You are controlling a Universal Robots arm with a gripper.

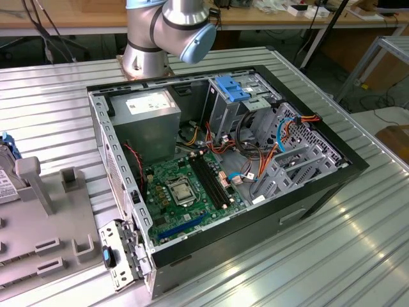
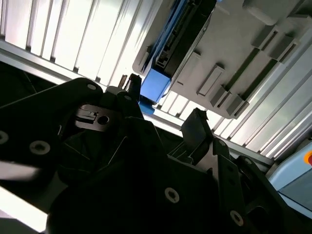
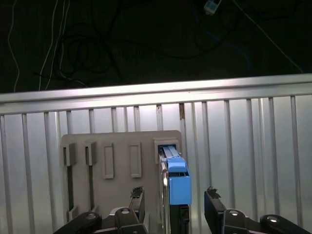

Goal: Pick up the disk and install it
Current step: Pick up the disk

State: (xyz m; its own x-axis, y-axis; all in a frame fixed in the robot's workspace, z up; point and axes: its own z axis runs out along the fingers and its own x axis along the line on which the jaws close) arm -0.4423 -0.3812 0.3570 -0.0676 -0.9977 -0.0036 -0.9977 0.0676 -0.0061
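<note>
An open computer case (image 1: 255,233) sits on a ribbed metal table (image 1: 319,275), grey rack (image 1: 64,220) beside it.

Open computer case (image 1: 268,227) set on the counter (image 1: 358,256), in front of the robot arm base (image 1: 146,57). Within the case, the power supply (image 1: 150,118) is seated in the corner nearest the base, the motherboard (image 1: 185,185) is laid on the floor before it, and the drive-bay bracket (image 1: 231,88) is mounted to the exterior view's right of it. A holder block (image 1: 64,217) is placed at the exterior view's left, with the disk (image 1: 5,176) stood on edge in its end slot. In the first wrist view, the claw (image 3: 174,193) is spread astride the disk, one finger on each side and neither touching it.
</note>
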